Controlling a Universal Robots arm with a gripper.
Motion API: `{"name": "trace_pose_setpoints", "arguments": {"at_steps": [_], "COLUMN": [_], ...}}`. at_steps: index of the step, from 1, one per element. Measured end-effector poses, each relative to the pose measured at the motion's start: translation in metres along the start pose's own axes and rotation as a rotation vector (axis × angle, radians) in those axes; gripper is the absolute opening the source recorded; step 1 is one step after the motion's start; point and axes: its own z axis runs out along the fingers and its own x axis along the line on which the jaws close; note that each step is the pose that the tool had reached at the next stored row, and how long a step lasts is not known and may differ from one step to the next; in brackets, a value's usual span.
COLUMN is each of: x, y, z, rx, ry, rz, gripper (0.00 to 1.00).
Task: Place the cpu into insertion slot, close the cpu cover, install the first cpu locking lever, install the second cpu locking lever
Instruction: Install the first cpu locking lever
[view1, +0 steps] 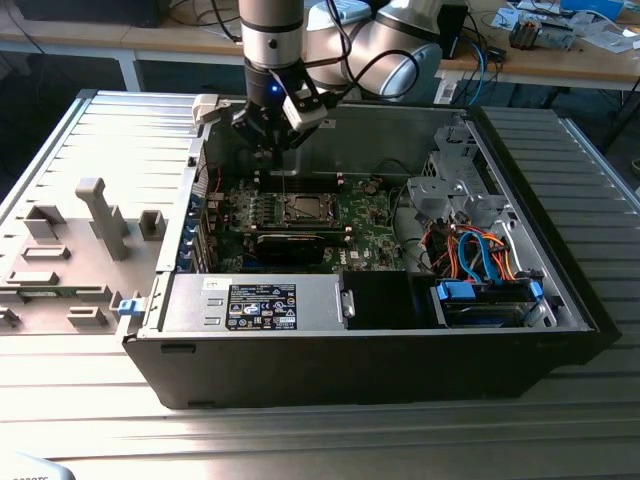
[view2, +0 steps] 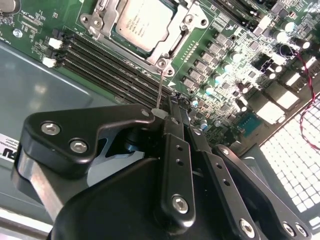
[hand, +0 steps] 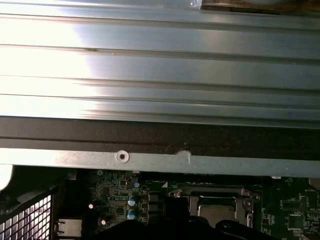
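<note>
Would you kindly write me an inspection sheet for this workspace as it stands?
Surface: ribbed metal table under an open computer case.
Job's things: cpu sits in its socket on the motherboard; cover lies flat around it. A thin lever rises from the socket corner toward the gripper.
Clutter: grey fixture blocks on the exterior view's left.
Grippers: gripper hangs above the socket, fingers closed on the lever's end.
Cables: orange and blue bundle beside the drive bay; more cables on the bench behind.
Surroundings: power supply at the case's front.
</note>
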Motion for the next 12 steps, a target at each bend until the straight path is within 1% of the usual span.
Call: {"name": "trace_pose_setpoints", "arguments": {"at_steps": [12], "x": [-0.0073], "y": [-0.0004], "z": [0.0013], "rx": [-0.0001], "ry": [-0.0001], "rz": [0.000], "gripper": [0.11]}}
